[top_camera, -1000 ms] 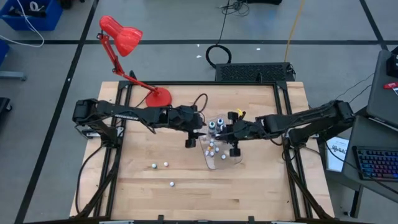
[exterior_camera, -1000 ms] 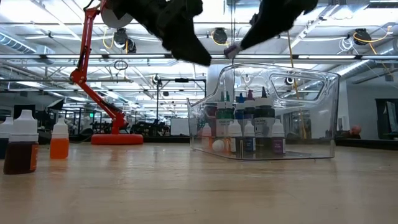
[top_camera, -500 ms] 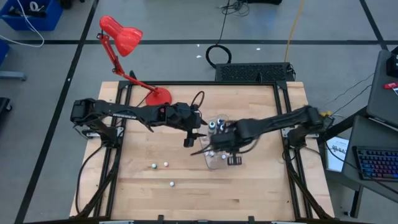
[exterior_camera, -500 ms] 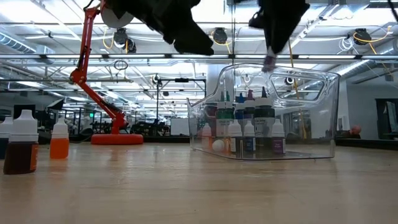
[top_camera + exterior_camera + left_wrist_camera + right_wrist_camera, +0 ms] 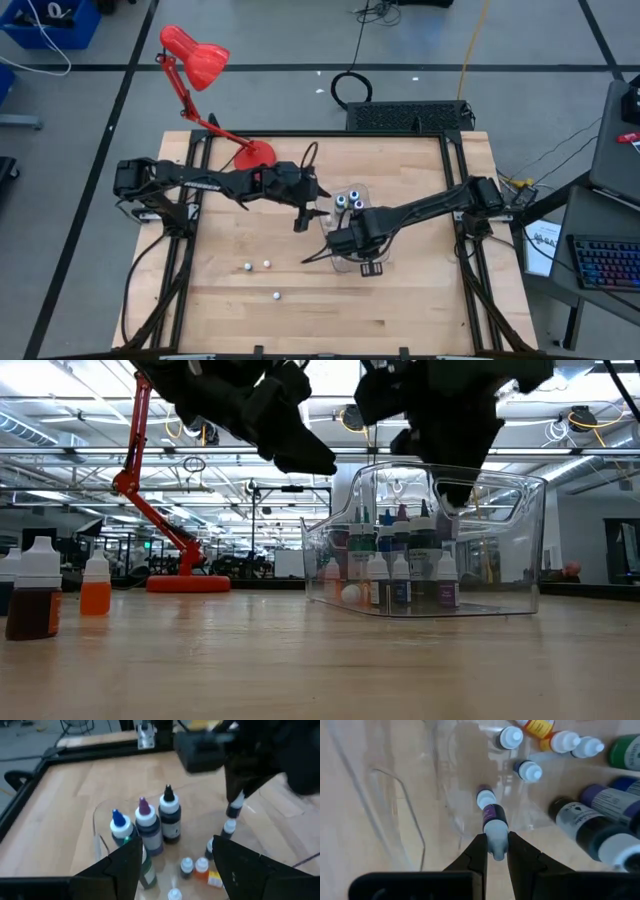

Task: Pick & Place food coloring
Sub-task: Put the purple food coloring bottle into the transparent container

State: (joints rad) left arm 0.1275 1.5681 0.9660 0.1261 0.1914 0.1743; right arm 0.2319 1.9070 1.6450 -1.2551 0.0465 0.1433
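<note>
A: Food coloring bottle (image 5: 494, 822), a small one with a purple label, was pinched between the right gripper's (image 5: 495, 851) fingers (image 5: 479, 851), white cap toward the camera.

B: And where was that?

A: Inside the clear tray (image 5: 349, 262), well above its floor. Directly past the held bottle's tip stood another tiny bottle with a white cap (image 5: 486, 798), almost touching it.

B: What lay farther from those fingers?

A: A dark-collared little bottle (image 5: 529, 770) a bit beyond, then a cluster of white-capped ones (image 5: 563, 741) with an orange-labelled one among them. Off to one side were the larger bottles (image 5: 580, 822), dark with purple, blue and green labels.

B: The left gripper?

A: The left gripper (image 5: 301, 216) hung just beside the tray, above the table (image 5: 230, 310), its fingers (image 5: 120, 865) spread apart and holding nothing. Just past them, in its wrist view, three upright bottles (image 5: 146, 825) stood together with blue, purple and black tips, small ones (image 5: 194, 866) near them, and the right arm's held bottle (image 5: 235, 807) beyond.

B: Anything outside the tray?

A: Three small bottles (image 5: 256, 266) stood loose on the wood, well apart from both grippers. At the far edge sat a red desk lamp (image 5: 205, 75).
</note>
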